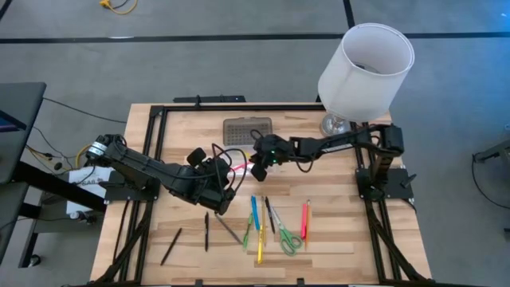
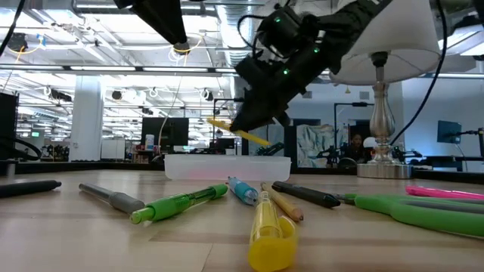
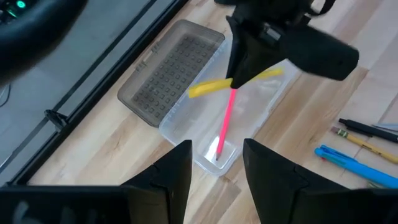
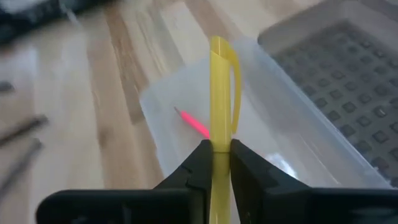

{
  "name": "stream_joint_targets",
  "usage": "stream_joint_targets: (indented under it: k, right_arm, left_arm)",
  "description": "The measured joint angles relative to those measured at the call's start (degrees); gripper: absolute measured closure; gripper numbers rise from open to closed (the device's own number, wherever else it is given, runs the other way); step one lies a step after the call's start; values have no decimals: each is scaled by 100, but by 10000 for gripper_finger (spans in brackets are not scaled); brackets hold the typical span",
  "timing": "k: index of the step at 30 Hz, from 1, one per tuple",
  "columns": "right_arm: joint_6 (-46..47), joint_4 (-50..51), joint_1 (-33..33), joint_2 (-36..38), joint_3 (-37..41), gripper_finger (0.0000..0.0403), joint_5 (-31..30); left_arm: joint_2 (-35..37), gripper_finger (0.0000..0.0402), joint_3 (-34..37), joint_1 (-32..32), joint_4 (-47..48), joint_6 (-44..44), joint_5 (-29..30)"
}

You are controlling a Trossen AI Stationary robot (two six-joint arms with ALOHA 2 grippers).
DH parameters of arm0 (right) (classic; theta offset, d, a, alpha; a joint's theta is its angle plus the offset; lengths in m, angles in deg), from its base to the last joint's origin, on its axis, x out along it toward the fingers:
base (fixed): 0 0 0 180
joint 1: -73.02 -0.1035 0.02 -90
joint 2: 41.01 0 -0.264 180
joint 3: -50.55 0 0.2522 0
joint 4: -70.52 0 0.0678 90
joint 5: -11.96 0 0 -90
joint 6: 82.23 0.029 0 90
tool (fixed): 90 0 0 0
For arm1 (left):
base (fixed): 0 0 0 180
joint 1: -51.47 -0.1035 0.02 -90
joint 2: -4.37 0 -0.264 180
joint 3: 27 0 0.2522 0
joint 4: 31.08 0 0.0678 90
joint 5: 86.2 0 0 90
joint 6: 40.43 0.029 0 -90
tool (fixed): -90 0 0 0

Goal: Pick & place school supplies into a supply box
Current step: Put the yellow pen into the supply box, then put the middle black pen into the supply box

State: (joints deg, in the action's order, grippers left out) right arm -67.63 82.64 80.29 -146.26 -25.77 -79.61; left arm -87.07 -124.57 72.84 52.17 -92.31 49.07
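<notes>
We see the right gripper (image 4: pixel 214 163) clamping the yellow pen (image 4: pixel 219 93) above the supply box (image 3: pixel 249 109) rim, left gripper (image 3: pixel 214 171) spread empty beside it.

No text, label, brand, number or sign can be read in any view. The pens, the box and the arms show no legible marking, and the screens and posters in the room far behind the counter are too small to read.
</notes>
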Motion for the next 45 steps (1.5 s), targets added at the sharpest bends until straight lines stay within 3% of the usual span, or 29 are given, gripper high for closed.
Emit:
stream_joint_targets:
  k: [8,18,31,45]
  right_arm:
    - [-461,556,-12,-94,-220,345,-483]
    - [-382,948,-79,-14,-355,312,-438]
    - [-29,3124,-1316,1864,-369,305,-772]
    - [1258,4712,-3397,3860,-368,306,-2629]
  left_arm:
    - [0,262,0,0,0,0,4]
    - [0,262,0,0,1,2,7]
    - [-4,262,0,360,239,-140,-915]
    - [-4,262,14,571,502,-2239,-2489]
